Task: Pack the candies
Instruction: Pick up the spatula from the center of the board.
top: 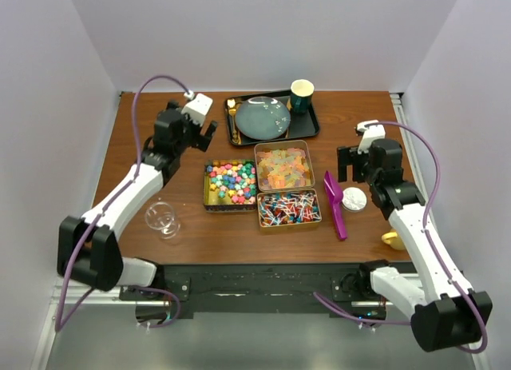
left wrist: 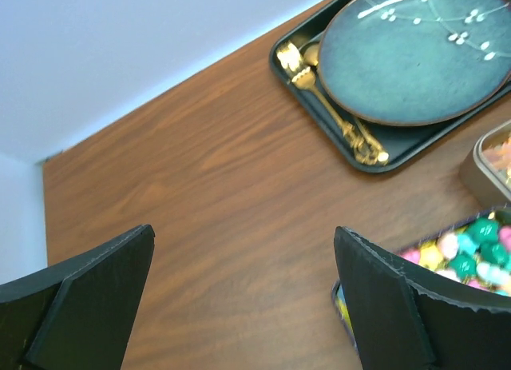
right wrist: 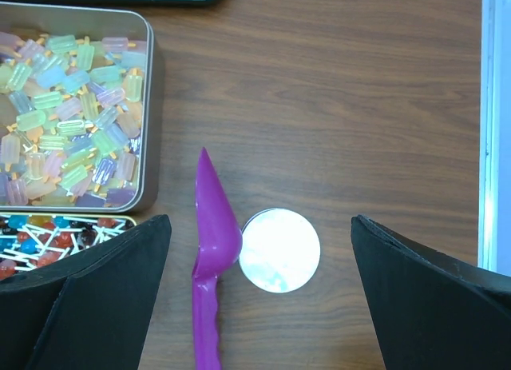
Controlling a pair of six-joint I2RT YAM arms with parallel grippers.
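Three open tins sit mid-table. One holds bright multicoloured rounded candies (top: 231,184), also in the left wrist view (left wrist: 467,250). One holds pale gummies (top: 283,167) (right wrist: 72,106). One holds red, blue and dark lollipops on white sticks. My left gripper (top: 204,138) (left wrist: 243,230) is open and empty, above bare wood left of the rounded candies' tin. My right gripper (top: 355,172) (right wrist: 259,220) is open and empty, hovering over a purple scoop (top: 335,204) (right wrist: 211,250) and a round white lid (top: 354,199) (right wrist: 279,250) that lie side by side.
A clear glass jar (top: 162,218) stands at the front left. A black tray (top: 311,130) at the back holds a teal plate (top: 263,117) (left wrist: 415,50), gold cutlery (left wrist: 335,114) and a green cup (top: 302,95). A yellow object (top: 392,240) lies front right.
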